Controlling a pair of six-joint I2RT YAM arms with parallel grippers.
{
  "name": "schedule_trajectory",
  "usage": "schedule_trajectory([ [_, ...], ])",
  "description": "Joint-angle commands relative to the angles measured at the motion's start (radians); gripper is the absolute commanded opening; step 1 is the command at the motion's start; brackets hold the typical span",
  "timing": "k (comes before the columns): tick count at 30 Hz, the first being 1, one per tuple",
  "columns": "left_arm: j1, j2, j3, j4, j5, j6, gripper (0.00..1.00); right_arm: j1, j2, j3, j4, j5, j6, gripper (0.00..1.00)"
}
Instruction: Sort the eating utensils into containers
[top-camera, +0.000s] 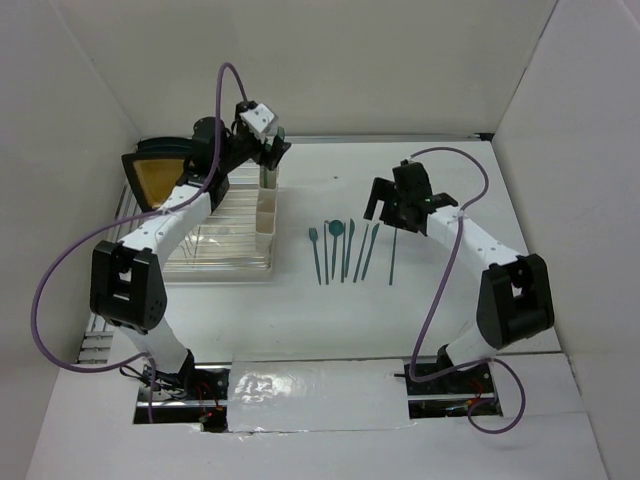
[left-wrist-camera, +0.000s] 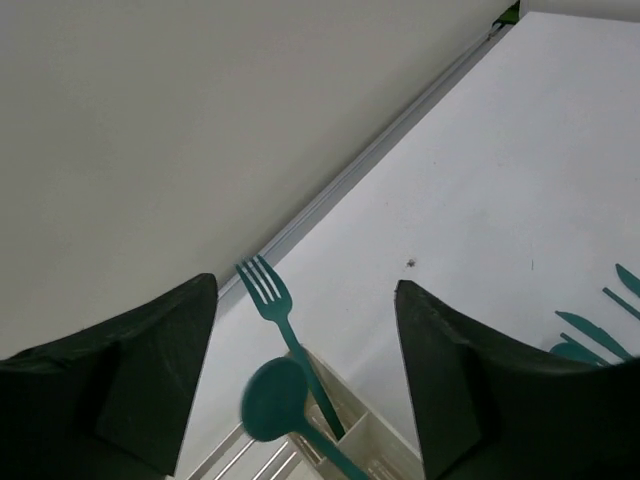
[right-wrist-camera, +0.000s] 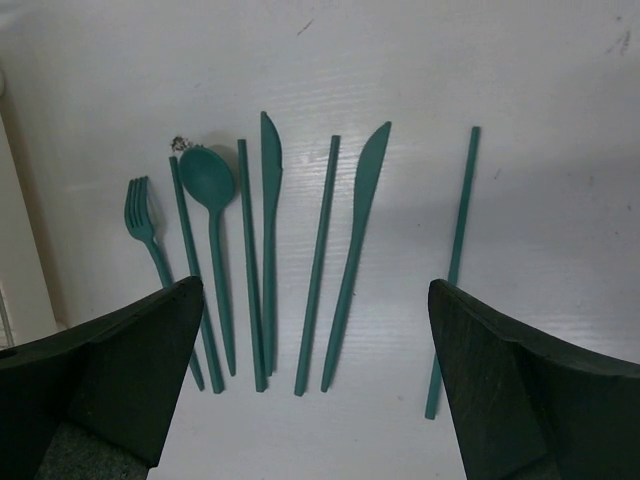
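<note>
Teal utensils (right-wrist-camera: 270, 250) in a row, fork (left-wrist-camera: 270, 300), spoon (left-wrist-camera: 275, 400) standing in containers (top-camera: 265, 212)

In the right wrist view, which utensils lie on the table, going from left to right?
Fork → first stick → spoon → second stick → first knife → third stick → second knife → fourth stick, set apart.

Two forks (right-wrist-camera: 141, 213), two spoons (right-wrist-camera: 207, 178), two knives (right-wrist-camera: 271, 165), four thin straight sticks (right-wrist-camera: 318, 262), all teal
</note>
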Motion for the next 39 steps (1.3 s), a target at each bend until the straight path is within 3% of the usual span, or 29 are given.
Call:
schedule_trajectory([
  [1, 0.002, -0.068, 0.140, -0.006, -0.050, -0.082, 0.90, 0.027, 0.049, 0.067, 0.003, 0.025, -0.003, 1.00],
  [4, 0.020, -0.106, 0.240, -0.147, -0.085, -0.199, 0.95, 0.036, 0.114, 0.092, -0.029, 0.034, 0.032, 0.95],
  [7, 0.020, -0.170, 0.254, -0.275, -0.072, -0.242, 0.98, 0.044, 0.175, 0.130, -0.067, 0.057, 0.084, 0.82],
  [8, 0.023, -0.186, 0.241, -0.319, -0.065, -0.242, 0.98, 0.044, 0.186, 0.130, -0.080, 0.057, 0.098, 0.68],
  [9, 0.023, -0.206, 0.228, -0.336, -0.067, -0.280, 0.98, 0.042, 0.194, 0.130, -0.080, 0.057, 0.110, 0.61],
  [12, 0.022, -0.280, 0.167, -0.391, -0.047, -0.284, 0.99, 0.055, 0.206, 0.121, -0.080, 0.067, 0.125, 0.48],
  [24, 0.028, -0.451, 0.027, -0.459, -0.096, -0.267, 1.00, 0.168, 0.254, 0.084, -0.175, 0.178, 0.208, 0.42],
  [39, 0.031, -0.539, -0.059, -0.473, -0.090, -0.262, 1.00, 0.199, 0.258, -0.027, -0.104, 0.196, 0.239, 0.35],
])
